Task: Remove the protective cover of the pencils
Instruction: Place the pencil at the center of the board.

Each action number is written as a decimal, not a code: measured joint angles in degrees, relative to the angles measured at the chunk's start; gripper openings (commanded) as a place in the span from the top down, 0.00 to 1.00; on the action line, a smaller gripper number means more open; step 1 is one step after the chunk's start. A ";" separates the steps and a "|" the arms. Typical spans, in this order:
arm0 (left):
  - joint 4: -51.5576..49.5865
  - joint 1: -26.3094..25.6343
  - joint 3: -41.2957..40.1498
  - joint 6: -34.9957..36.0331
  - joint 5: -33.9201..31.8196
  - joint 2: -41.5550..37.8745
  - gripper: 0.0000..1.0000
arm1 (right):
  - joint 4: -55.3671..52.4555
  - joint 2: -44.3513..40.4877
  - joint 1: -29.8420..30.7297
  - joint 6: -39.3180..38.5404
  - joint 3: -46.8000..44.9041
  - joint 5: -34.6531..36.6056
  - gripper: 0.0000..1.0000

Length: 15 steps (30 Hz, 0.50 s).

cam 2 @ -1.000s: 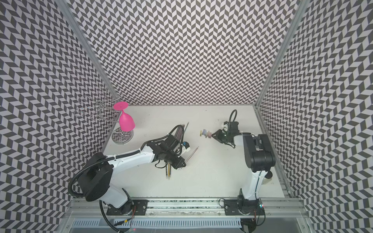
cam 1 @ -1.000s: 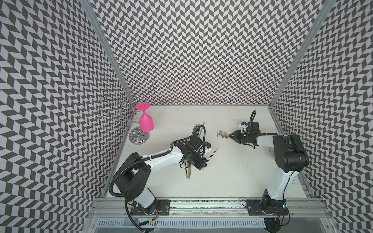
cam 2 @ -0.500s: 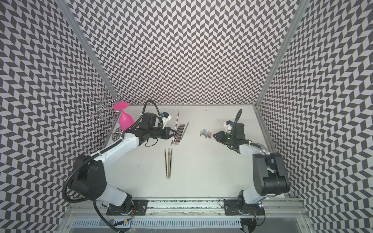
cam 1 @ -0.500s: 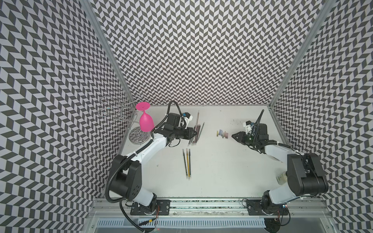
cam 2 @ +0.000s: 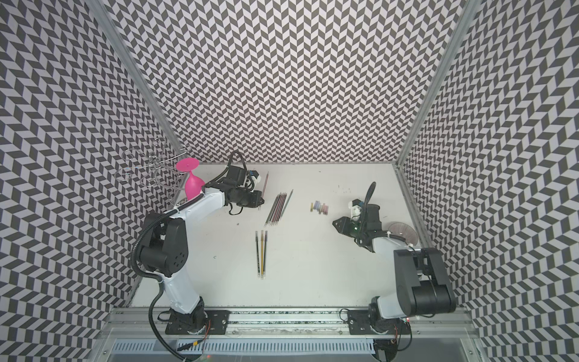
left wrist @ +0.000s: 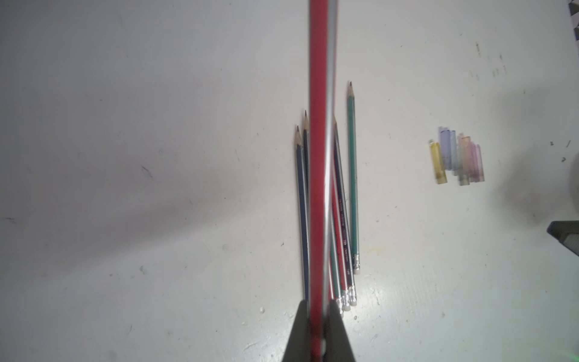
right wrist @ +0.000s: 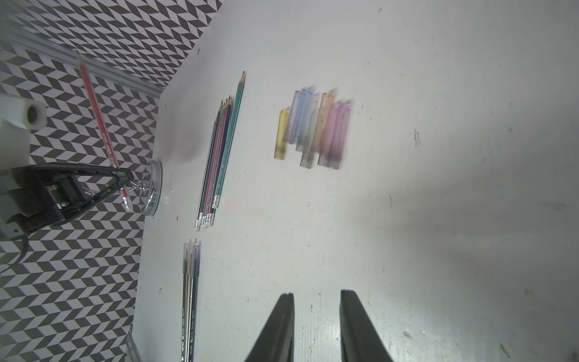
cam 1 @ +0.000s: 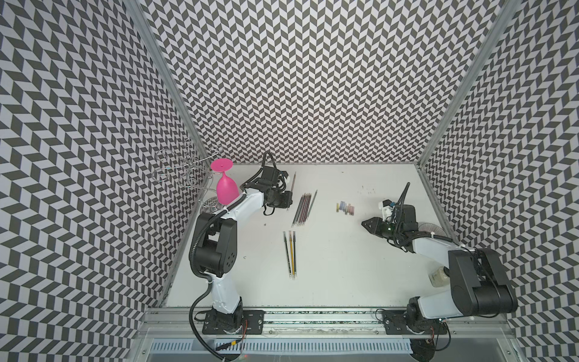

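Observation:
My left gripper is shut on a red pencil, held off the table at the back left. Several bare pencils lie side by side just right of it. Three pencils with translucent covers on their tips lie nearer the front. Several loose coloured covers sit in a row mid-table. My right gripper is open and empty, right of the covers.
A pink glass hangs upside down on a wire rack in the back left corner, close behind my left arm. A clear round disc lies by the right wall, and a small jar stands beside my right arm.
My left gripper has carried the red pencil from the middle of the table to the back left. My right gripper has risen a little and shifted slightly toward the front.

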 measured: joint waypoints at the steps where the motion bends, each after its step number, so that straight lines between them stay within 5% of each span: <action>1: -0.35 0.09 0.11 0.11 0.09 0.61 0.96 | 0.52 0.02 0.00 0.17 -0.37 -0.02 0.72; 15: -4.35 -0.59 1.11 1.09 0.55 6.23 0.91 | 5.64 -0.98 -0.02 2.51 -2.64 -0.26 0.71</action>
